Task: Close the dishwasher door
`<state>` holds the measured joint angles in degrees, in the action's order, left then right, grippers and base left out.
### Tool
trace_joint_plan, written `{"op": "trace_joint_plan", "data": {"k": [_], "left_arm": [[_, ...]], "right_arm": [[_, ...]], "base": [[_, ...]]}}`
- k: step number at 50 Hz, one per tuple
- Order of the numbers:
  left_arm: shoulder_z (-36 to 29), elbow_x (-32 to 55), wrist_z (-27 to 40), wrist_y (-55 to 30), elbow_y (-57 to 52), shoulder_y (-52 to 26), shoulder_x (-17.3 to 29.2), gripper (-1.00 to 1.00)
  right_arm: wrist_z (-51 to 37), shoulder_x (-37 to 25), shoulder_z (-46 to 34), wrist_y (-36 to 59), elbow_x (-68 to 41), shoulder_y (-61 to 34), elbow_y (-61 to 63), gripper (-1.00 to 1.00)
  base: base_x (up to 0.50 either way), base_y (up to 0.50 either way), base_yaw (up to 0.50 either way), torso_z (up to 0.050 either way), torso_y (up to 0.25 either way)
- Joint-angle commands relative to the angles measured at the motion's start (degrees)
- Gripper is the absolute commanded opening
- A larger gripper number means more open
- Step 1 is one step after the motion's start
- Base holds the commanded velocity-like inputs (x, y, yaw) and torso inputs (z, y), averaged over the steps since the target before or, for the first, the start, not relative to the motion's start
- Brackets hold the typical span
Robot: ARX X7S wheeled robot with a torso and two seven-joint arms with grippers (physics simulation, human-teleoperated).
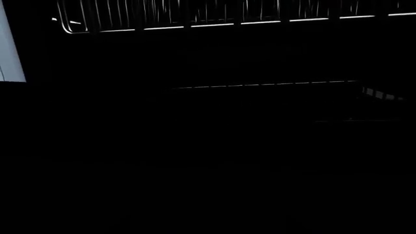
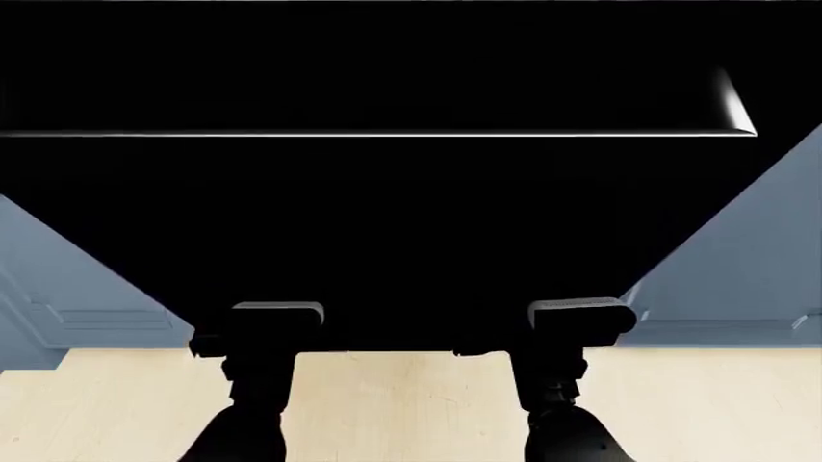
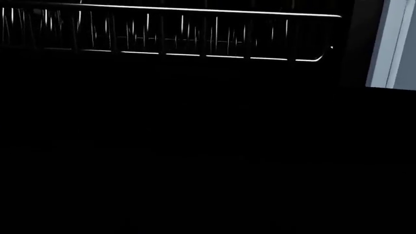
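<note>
The dishwasher door (image 2: 411, 221) is a large glossy black panel, hinged down and open, and it fills the upper head view. A thin silver strip (image 2: 385, 134) runs across it. My left arm (image 2: 260, 366) and right arm (image 2: 559, 371) reach up to the door's near edge, a little apart from each other. Their fingers are hidden at or under that edge. Both wrist views are almost wholly black. The dishwasher's wire rack shows in the left wrist view (image 1: 227, 17) and in the right wrist view (image 3: 169, 34).
Blue-grey panelled cabinet doors stand on either side of the dishwasher, one at the left (image 2: 64, 298) and one at the right (image 2: 738, 269). Slivers of them show in the wrist views (image 1: 9, 48) (image 3: 393, 44). A pale wood floor (image 2: 411, 404) lies below the door.
</note>
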<state>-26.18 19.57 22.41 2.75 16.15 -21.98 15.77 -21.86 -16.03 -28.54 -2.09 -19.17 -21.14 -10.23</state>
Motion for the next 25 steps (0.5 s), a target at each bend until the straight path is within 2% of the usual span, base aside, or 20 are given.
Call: {"op": "trace_joint_plan", "data": {"k": [1, 25], "left_arm": [[0.8, -1.2, 0.1, -0.2, -0.4, -2.2, 0.1, 1.0], [0.4, -1.3, 0.5, -0.9, 0.2, -3.8, -0.1, 1.0]], "right_arm": [[-0.4, -0.3, 0.3, 0.3, 2.1, -2.9, 2.1, 1.0], [-0.8, -0.6, 0.1, 2.8, 1.7, -4.5, 3.0, 1.0]], "base": [[0.0, 0.0, 0.0, 0.0, 0.0], [0.0, 0.0, 0.0, 0.0, 0.003]]}}
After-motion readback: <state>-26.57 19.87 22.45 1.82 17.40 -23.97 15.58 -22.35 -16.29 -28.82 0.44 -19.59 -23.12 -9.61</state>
